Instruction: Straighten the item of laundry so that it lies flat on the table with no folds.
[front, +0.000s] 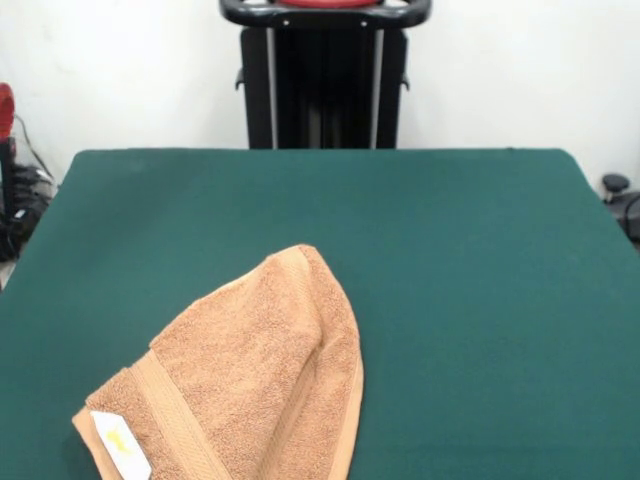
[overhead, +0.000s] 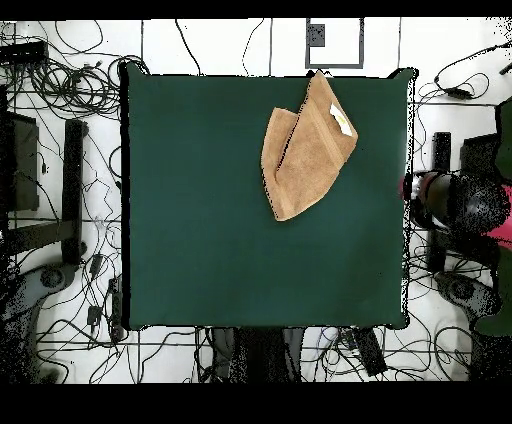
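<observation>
Progress: the towel (front: 240, 385) is not yet flat. It lies folded over on itself, one layer lapping the other along a crease that runs the length of the cloth, so the work of opening it out appears to be almost wholly left.
Towel, place: on the table (front: 470, 250), at the edge opposite the robot's base, nearer one corner of that edge than the other. In the overhead view one tip of the towel (overhead: 305, 148) reaches that edge and seems to run just over it; the rest lies inward on the table (overhead: 200, 230).
Towel, shape: a tapering wedge, broad at the edge end and narrowing to a blunt point toward the table's middle.
Towel, long axis: slantwise to the table's edges, from the table's edge toward its centre.
Tag: the white tag (front: 122, 443) with yellow print lies face up at the broad end, beside a border band.
Claw: it cannot be made out for certain in either view, so its place and its fingers' state cannot be told.
</observation>
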